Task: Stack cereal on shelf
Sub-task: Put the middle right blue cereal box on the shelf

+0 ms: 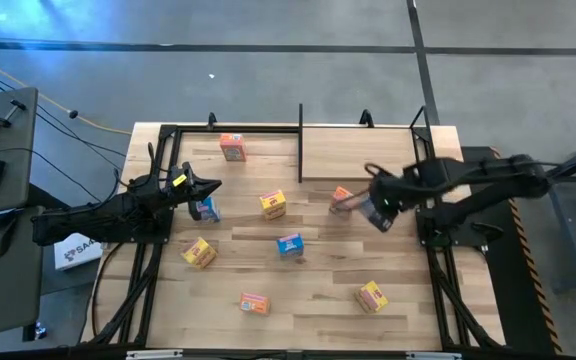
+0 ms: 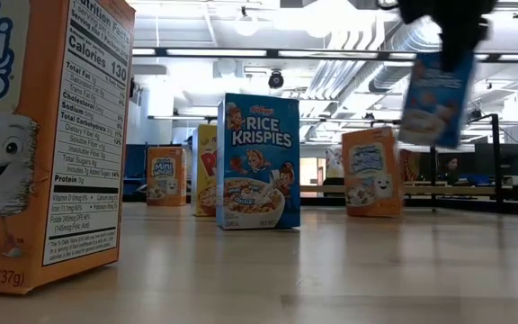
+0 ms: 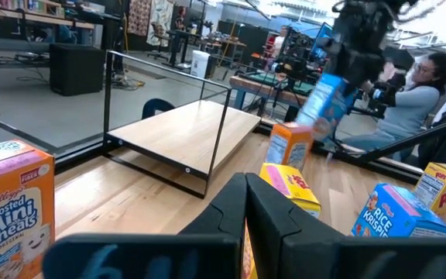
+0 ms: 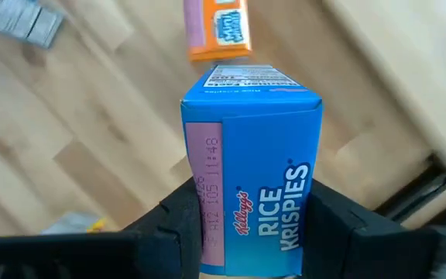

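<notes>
Cereal is spread over the counter [image 1: 318, 290], and the right claw [image 4: 246, 225] has one blue Rice Krispies box [image 4: 250, 170] pinched between its two dark fingers, gripped on the broad faces so the narrow sides stay free. In the low view that box [image 2: 434, 99] hangs clear of the wood at the upper right of the frame, so it is lifted, not resting. Seen from above, the right claw [image 1: 378, 212] sits right of centre, just below the shelf [image 1: 368, 155], whose pale board and thin black rails fill the upper middle-right. Holding the box high probably serves to clear the rail before it is set down.

An orange Mini-Wheats box [image 1: 341, 199] stands on the counter just left of the held one, near the shelf's lower edge. The shelf board looks bare in the left wrist view [image 3: 184, 136]; no box can be seen on it, so the stacking seems to be at its start.

The left claw [image 1: 206, 187] waits at centre left, next to another blue box [image 1: 206, 209]. Its fingers lie close together with nothing between them. Other boxes stand apart: an orange one [image 1: 232, 147] at upper left, a yellow one [image 1: 273, 204] mid-frame, a blue one [image 1: 289, 244] below it, and more along the lower edge.
</notes>
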`<control>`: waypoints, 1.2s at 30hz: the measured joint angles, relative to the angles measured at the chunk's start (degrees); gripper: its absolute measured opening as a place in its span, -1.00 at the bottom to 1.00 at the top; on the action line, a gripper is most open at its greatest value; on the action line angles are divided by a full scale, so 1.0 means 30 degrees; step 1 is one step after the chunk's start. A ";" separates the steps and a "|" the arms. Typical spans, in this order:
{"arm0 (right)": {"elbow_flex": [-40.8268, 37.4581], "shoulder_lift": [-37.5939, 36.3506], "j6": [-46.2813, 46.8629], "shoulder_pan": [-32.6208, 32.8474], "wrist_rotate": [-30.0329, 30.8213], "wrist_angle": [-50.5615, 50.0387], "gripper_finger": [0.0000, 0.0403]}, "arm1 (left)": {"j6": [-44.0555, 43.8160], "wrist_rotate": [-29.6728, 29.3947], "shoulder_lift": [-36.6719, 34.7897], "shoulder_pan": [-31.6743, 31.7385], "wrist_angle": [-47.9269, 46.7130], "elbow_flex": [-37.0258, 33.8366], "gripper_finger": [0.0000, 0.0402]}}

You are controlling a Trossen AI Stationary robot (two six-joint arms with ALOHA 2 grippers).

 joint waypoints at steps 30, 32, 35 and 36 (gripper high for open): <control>0.9800 1.2417 -2.6570 -1.4232 -0.0099 0.2773 -0.28 | 0.0066 -0.0064 0.0000 -0.0005 0.0007 0.0000 -1.00; 0.9803 1.3023 -2.6779 -1.4408 -0.0643 0.3270 -0.28 | 0.0061 -0.0064 0.0000 -0.0003 0.0007 0.0000 -1.00; 0.9913 1.3439 -2.7070 -1.4477 -0.0743 0.3540 -0.28 | 0.0058 -0.0064 0.0000 -0.0005 0.0007 0.0000 -1.00; 0.9917 1.3509 -2.7194 -1.4470 -0.0698 0.3563 -0.28 | 0.0058 -0.0064 0.0000 -0.0005 0.0007 0.0000 -1.00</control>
